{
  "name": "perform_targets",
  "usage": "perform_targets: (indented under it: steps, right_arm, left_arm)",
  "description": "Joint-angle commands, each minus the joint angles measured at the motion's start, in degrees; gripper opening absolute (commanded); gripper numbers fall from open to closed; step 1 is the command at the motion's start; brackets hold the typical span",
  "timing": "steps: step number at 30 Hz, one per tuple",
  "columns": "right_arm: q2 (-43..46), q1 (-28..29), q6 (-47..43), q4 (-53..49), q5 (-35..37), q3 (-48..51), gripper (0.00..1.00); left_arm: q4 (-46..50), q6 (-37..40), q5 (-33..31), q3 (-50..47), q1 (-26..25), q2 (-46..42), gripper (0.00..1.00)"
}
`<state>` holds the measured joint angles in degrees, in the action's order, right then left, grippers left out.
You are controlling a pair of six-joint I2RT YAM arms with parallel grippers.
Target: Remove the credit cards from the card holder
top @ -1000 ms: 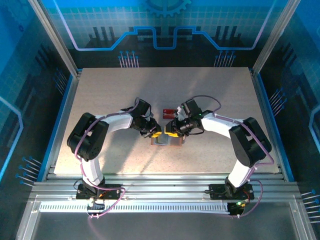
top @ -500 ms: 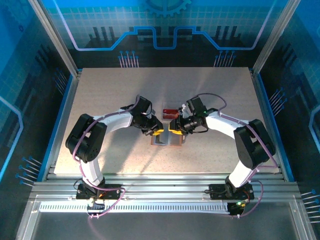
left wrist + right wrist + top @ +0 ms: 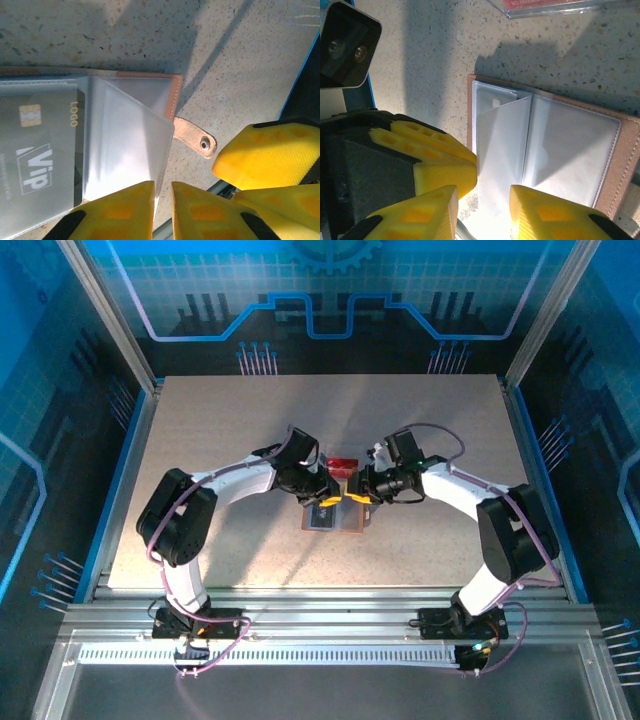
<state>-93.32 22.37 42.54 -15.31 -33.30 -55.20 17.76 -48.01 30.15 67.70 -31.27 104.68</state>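
Observation:
The tan card holder lies spread open on the table, its clear sleeves facing up and its closing tab sticking out. One card with a chip and VIP lettering sits in a sleeve and looks grey through the plastic. A sleeve leaf stands lifted. My left gripper is closed to a narrow slit on that leaf's edge. My right gripper is open, straddling the same leaf without touching it. A red credit card lies just beyond the holder.
The red card rests in a clear plastic tray close to the holder's far edge. The two grippers almost touch over the holder; the right one's yellow fingers crowd the left wrist view. A metal rail borders the table's near edge.
Both grippers have moved a little to the right and higher over the holder. The left one shifted right onto the sleeve leaf.

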Motion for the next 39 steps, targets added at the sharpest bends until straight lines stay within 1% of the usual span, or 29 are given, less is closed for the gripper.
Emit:
perform_targets:
  steps: [1,5,10,15,16,27,31,39]
  right_arm:
    - [2.0,-1.5,-0.9,0.8,-1.1,2.0,0.33]
    - [2.6,-2.7,-1.0,1.4,-1.9,3.2,0.33]
    - [3.1,-4.0,-1.0,1.8,-2.6,4.5,0.33]
    - [3.4,-5.1,-1.4,2.1,-3.3,4.5,0.33]
    - [3.6,-5.4,-1.5,2.1,-3.3,6.0,0.33]
    - [4.9,-8.2,-1.6,3.2,-4.4,8.4,0.33]
    - [5.2,-9.3,-2.2,2.8,-4.8,8.6,0.34]
    - [5.5,-10.6,-2.3,3.4,-5.7,10.1,0.35]
  left_arm:
    - [2.1,-0.3,1.2,2.2,-0.9,1.8,0.16]
    - [2.5,-0.5,0.7,3.5,-1.9,3.3,0.18]
    - [2.5,-0.7,0.5,4.7,-2.5,5.1,0.23]
    - [2.5,-0.8,0.3,5.8,-2.9,6.9,0.25]
    - [2.6,-0.8,0.3,6.0,-3.0,7.3,0.26]
    - [4.9,0.2,-0.4,10.3,-3.8,12.1,0.29]
    - [5.3,0.3,-0.2,11.8,-4.1,13.6,0.33]
    - [5.8,0.2,0.1,13.1,-4.7,15.0,0.35]
